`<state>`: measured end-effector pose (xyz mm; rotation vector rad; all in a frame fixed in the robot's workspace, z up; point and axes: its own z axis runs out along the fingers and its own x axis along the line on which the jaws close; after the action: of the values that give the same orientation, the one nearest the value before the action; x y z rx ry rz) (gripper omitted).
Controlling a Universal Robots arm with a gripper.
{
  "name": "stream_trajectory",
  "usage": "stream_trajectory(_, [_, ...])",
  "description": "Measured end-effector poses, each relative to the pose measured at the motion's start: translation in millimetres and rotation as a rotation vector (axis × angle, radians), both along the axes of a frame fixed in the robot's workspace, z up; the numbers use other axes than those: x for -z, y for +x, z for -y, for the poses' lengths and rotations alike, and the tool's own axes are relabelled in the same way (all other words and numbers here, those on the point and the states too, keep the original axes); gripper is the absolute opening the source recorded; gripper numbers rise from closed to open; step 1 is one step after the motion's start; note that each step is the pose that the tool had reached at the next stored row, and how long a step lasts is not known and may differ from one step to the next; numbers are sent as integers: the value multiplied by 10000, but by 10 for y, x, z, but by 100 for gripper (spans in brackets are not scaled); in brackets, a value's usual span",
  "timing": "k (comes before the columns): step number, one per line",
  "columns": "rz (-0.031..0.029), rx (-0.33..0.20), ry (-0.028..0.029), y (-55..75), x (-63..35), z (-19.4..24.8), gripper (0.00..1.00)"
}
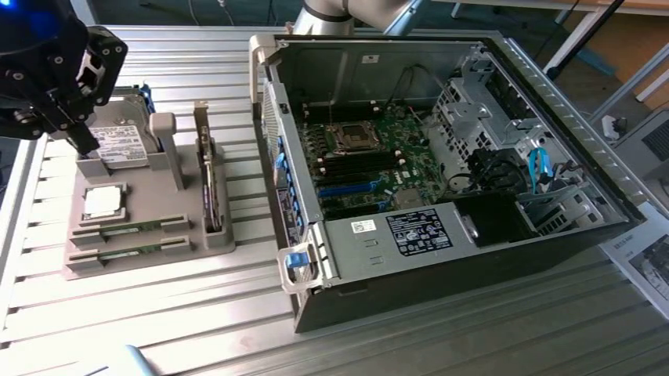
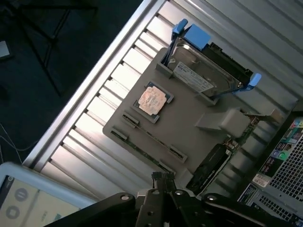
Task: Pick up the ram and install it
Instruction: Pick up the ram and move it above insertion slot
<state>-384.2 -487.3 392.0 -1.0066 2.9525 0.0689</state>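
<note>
The task is at its beginning, in my judgement. The ram [image 1: 134,228] lies in its slot in the grey tray [image 1: 115,269], and a second stick lies just beside it, nearer to the tray's front edge. Nothing is lifted yet, so both the picking and the installing remain. The hand [image 1: 81,145] hangs high above the ram end of the tray, away from the hard drive [image 1: 121,141], with its fingers closed together and nothing between them.

For the room to move, I see these limits. The tray sits near the edge of the worktop [image 1: 418,345] on the exterior view's left, and in the wrist view the dark floor begins right behind this edge. A grey post [image 1: 162,145] and the upright expansion card [image 1: 212,196] stand between the ram and the open computer case [image 1: 324,70]. The space above the two sticks themselves is free. The case lies on its side with its opening upward, so the motherboard [image 1: 366,157] can be reached from above, inside the high walls.
</note>
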Motion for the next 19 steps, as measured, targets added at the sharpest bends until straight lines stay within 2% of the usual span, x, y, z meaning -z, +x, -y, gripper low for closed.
stream_trajectory(5, [0,-1293,-11,-6,0,0,10])
stream_trajectory(11, [2,-2593,-12,-9,1,0,10])
stream_trajectory(15, [2,-3736,-13,-10,2,0,10])
stream_trajectory(19, [2,-4506,-13,-12,2,0,10])
